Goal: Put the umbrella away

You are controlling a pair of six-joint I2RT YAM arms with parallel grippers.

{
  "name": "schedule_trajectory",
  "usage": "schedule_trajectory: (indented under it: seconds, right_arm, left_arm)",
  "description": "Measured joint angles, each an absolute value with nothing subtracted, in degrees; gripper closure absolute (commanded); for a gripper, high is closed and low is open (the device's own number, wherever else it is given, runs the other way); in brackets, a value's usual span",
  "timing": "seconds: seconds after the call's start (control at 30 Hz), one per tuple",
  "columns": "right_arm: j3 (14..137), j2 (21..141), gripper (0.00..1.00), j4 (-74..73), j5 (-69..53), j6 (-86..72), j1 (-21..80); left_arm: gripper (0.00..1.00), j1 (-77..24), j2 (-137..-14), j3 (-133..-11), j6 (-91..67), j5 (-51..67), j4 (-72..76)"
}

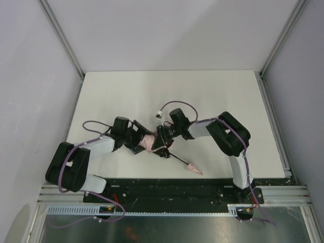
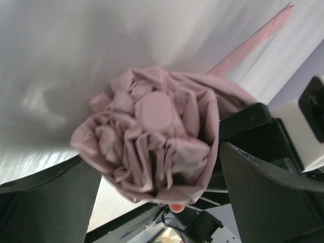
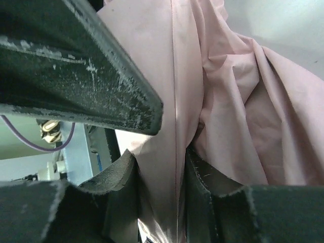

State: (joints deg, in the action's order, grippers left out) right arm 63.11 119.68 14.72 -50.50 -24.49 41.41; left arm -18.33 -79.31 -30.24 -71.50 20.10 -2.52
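Note:
The pale pink umbrella (image 1: 149, 142) lies near the table's front middle. Its black shaft (image 1: 177, 158) runs down and right to the pink handle (image 1: 193, 168). My left gripper (image 1: 139, 144) is open around the bunched canopy from the left. In the left wrist view the folded canopy (image 2: 152, 136) fills the space between my fingers (image 2: 263, 192), and the pink strap (image 2: 258, 38) trails up and right. My right gripper (image 1: 161, 137) meets it from the right. In the right wrist view its fingers (image 3: 202, 197) pinch a flat fold of pink fabric (image 3: 167, 152).
The white table (image 1: 202, 96) is walled by grey panels left, right and behind. A black base strip (image 1: 167, 187) and metal rails run along the near edge. A dark bar (image 3: 76, 66) crosses the top of the right wrist view close to the fabric.

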Motion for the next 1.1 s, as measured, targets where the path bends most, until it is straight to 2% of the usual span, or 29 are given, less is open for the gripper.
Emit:
schedule_trajectory:
  seconds: [0.07,0.17,0.27,0.53,0.63,0.7,0.93,1.0,1.1]
  right_arm:
    - [62.8,119.9,1.0,15.2,-51.9,-25.3,41.2]
    - [62.6,120.2,1.0,15.6,-53.4,-26.5,40.4]
    - [62.1,120.2,1.0,15.5,-54.6,-27.0,39.5]
    - [61.8,120.2,1.0,14.6,-55.4,-27.2,38.5]
    - [61.8,119.8,0.97,13.6,-54.8,-27.1,38.5]
    - [61.8,119.3,0.86,12.7,-54.0,-27.1,38.6]
    - [62.8,114.0,0.25,2.8,-44.7,-24.3,40.2]
    - [63.1,109.9,0.13,-2.0,-39.0,-21.7,41.6]
    - [63.1,102.8,0.07,-8.2,-28.8,-16.3,44.4]
  left_arm:
    - [0.03,-18.9,-81.3,-30.4,-73.6,20.3,-0.3]
    - [0.14,-19.8,-82.9,-30.6,-75.7,19.9,1.8]
    - [0.29,-20.9,-84.5,-30.8,-76.5,19.3,3.2]
    - [0.82,-22.2,-87.8,-31.6,-74.2,18.5,5.5]
    - [0.92,-22.3,-87.9,-31.7,-73.9,18.7,6.3]
    - [0.98,-22.5,-88.1,-31.7,-73.0,18.6,6.6]
    - [1.0,-22.9,-89.3,-32.2,-71.4,19.5,8.0]
    - [1.0,-23.2,-89.7,-33.4,-71.0,19.2,6.5]
    - [1.0,-23.5,-90.6,-36.6,-70.1,18.7,1.4]
